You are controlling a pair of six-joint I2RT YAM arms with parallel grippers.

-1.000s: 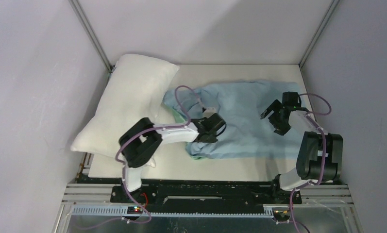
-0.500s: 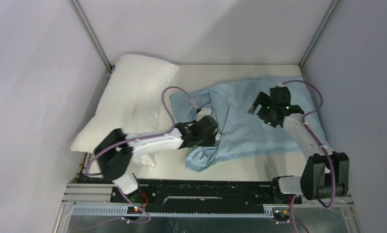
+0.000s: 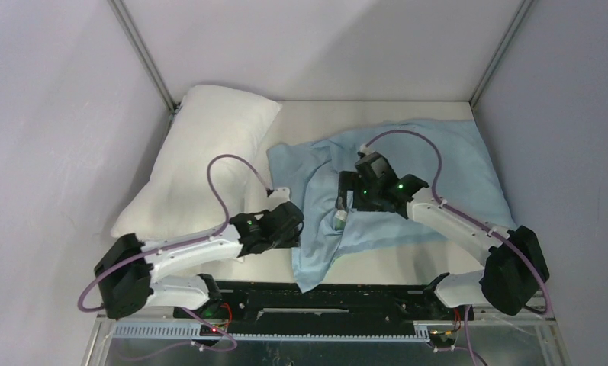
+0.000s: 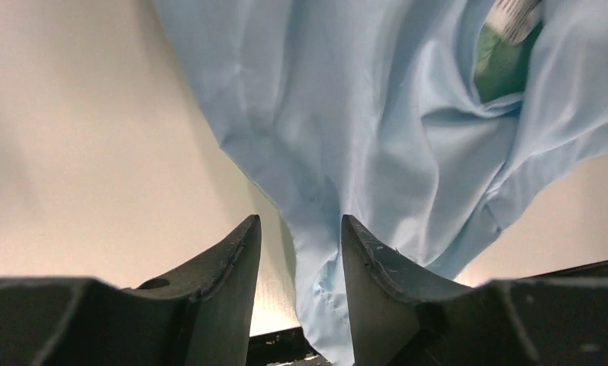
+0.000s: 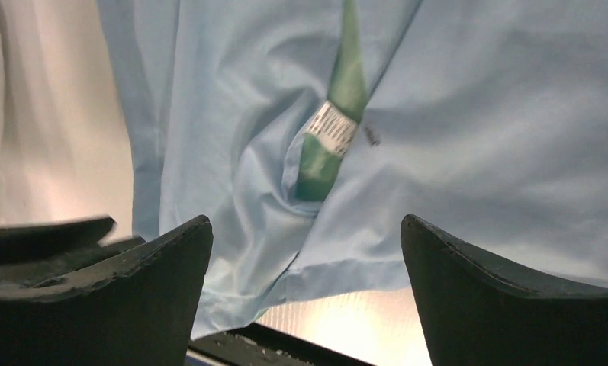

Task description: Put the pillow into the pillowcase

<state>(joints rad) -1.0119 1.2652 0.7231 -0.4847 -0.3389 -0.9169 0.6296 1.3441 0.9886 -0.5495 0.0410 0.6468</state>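
The white pillow (image 3: 201, 156) lies at the far left, propped against the left wall. Spread over the middle and right of the table is the light blue pillowcase (image 3: 430, 164), rumpled, with one corner trailing to the near edge (image 3: 310, 273). A sea-green fold with a white label (image 5: 331, 126) shows in its creases. My left gripper (image 3: 294, 227) is low beside that trailing corner, jaws apart, with cloth (image 4: 308, 252) lying under the gap (image 4: 300, 223) and not pinched. Above the green fold, my right gripper (image 3: 345, 202) (image 5: 306, 223) hovers wide open.
The table's black front rail (image 3: 323, 301) runs just beyond the hanging cloth corner. Grey walls and metal corner posts (image 3: 144, 57) close in the left, back and right sides. Bare beige tabletop (image 3: 262, 263) shows near the front.
The left arm drew back toward the near left, its jaws widened and the cloth corner now lies stretched to the near edge. The right arm swung left, from the right side to the cloth's middle.
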